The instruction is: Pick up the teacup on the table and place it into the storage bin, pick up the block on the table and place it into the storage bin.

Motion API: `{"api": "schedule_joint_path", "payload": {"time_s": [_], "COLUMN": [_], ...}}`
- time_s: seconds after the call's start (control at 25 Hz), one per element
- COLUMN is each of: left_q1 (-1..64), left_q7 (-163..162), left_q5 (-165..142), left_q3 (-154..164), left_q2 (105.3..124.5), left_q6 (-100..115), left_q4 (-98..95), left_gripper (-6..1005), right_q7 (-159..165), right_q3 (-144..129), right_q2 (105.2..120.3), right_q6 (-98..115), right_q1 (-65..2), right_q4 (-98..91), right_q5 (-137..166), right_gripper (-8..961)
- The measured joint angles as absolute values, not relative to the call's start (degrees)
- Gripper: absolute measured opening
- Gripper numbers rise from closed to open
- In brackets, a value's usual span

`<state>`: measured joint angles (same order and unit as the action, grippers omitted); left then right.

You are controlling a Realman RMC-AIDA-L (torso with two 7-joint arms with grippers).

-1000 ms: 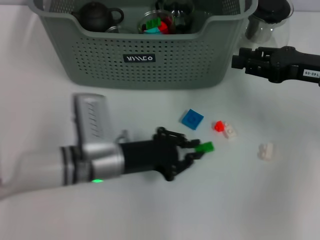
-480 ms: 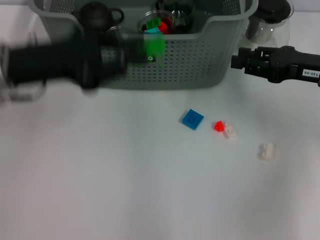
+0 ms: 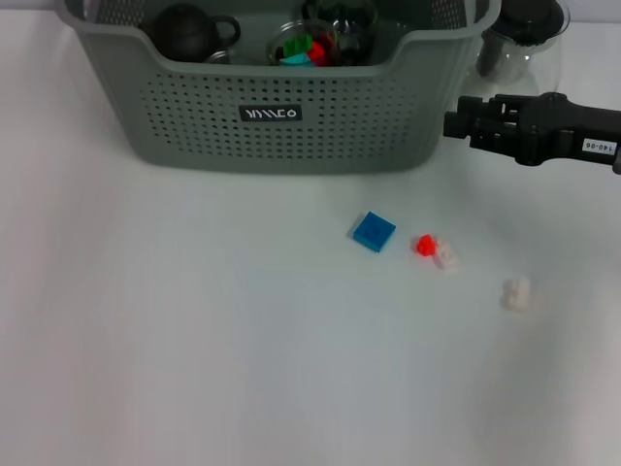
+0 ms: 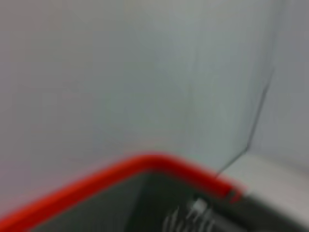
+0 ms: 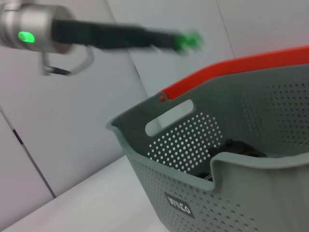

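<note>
One grey-green perforated plastic storage bin (image 3: 281,97); four loose blocks on the table: blue (image 3: 373,231), red (image 3: 424,245), two white (image 3: 515,293). Left gripper (image 5: 186,41), above the bin, clamps one green block (image 5: 189,40) between its jaws. Right gripper (image 3: 456,123) beside the bin; jaw state cannot be told.

Loose blocks (image 3: 374,231) lie before the storage bin (image 3: 281,116) — red and one white touching.

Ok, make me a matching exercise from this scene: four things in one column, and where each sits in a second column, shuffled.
Things:
1. blue block
2. dark teapot
3. right claw
4. white block

Places:
A. inside the storage bin
B. on the table, farthest toward the robot's right
C. hovering beside the bin's right end
D. on the table, in front of the bin, left of the red block

Pairs: 1-D, 2-A, 3-C, 4-B
</note>
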<state>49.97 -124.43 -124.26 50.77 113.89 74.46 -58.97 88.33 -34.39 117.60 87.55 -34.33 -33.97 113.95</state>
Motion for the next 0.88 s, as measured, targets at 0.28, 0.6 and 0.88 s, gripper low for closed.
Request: {"api": "schedule_joint_path", "payload": {"time_s": [0.28, 0.6, 0.88], "left_q1": [58.5, 59.1, 45.1], "left_q7": [-131.3, -137.3, -129.9], "left_q5": [-144.8, -154.9, -134.0], "left_q3": [54.5, 58.1, 51.7], "left_q2": [116.06, 120.18, 123.01], "left_q6": [62.7, 58.8, 67.1], "left_q4": [-45.1, -46.8, -71.0], "left_gripper": [239, 344, 553], "right_q7": [88.3, 88.3, 88.3], "right_q3": [-34.4, -34.3, -34.1], "right_q2": [117.6, 117.57, 117.42], "right_q6": [87.4, 87.3, 87.2], "right_q1": [-34.4, -34.8, -34.5], "right_q4": [-34.0, -34.0, -34.0], "right_q5": [113.9, 113.9, 113.9], "right_gripper": [427, 433, 438]}}
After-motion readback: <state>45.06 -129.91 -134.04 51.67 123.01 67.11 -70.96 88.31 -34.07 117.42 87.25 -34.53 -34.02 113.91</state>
